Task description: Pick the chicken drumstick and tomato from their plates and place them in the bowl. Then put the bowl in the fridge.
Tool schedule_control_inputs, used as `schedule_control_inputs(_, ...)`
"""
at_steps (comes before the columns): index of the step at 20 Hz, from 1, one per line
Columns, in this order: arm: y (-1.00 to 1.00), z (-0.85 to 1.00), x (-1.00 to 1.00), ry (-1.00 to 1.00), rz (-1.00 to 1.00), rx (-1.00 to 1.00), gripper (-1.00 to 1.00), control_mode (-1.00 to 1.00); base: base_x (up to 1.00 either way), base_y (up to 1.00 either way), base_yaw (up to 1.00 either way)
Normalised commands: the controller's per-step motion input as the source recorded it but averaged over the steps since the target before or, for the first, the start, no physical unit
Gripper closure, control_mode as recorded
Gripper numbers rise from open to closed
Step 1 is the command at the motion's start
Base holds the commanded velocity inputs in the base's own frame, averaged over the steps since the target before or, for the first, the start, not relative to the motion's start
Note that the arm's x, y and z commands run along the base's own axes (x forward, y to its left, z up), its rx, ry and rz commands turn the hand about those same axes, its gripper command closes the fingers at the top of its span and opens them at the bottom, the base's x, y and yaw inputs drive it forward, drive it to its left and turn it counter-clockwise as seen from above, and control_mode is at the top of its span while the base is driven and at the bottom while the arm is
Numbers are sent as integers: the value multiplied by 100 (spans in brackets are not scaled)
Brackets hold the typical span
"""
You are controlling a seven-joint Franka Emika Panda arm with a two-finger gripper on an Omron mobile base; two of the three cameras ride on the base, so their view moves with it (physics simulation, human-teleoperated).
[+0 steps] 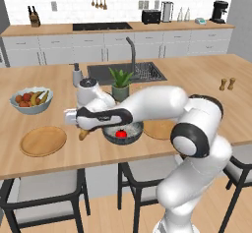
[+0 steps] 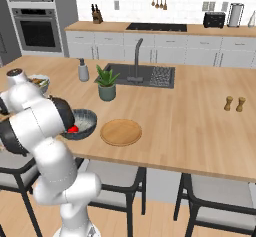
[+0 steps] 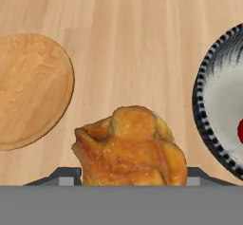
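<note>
My gripper (image 1: 82, 131) is shut on the golden-brown chicken drumstick (image 3: 130, 148), holding it just above the counter between the empty left wooden plate (image 1: 43, 141) and the dark grey-blue bowl (image 1: 132, 129). In the hand view the plate (image 3: 28, 91) lies to the left and the bowl's speckled rim (image 3: 209, 110) to the right. The red tomato (image 1: 120, 134) lies inside the bowl. My forearm partly covers the second plate (image 2: 121, 132), which sits right of the bowl. The fridge is out of view.
A pale blue fruit bowl (image 1: 31, 100) stands on the island behind the left plate. A potted plant (image 1: 120, 83), a soap bottle (image 2: 83, 71) and the sink (image 2: 142, 75) lie beyond the bowl. Salt and pepper shakers (image 2: 234, 103) stand far right. Stools sit below the counter edge.
</note>
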Motion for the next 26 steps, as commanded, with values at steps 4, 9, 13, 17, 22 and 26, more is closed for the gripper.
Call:
schedule_control_inputs(4, -100, 39, 0, 0, 8, 9, 100, -100, 0, 0, 0)
schedule_control_inputs(9, -100, 3, 9, 0, 3, 7, 100, -100, 0, 0, 0)
schedule_control_inputs(13, -90, 0, 30, 0, 1, 4, 100, -100, 0, 0, 0)
schedule_control_inputs(17, -19, -1, 59, 0, 0, -1, 100, -100, 0, 0, 0)
schedule_control_inputs(22, 0, -23, 44, 1, 0, -6, 100, -100, 0, 0, 0)
schedule_control_inputs(26, 0, -35, 26, 3, -1, -5, 100, -100, 0, 0, 0)
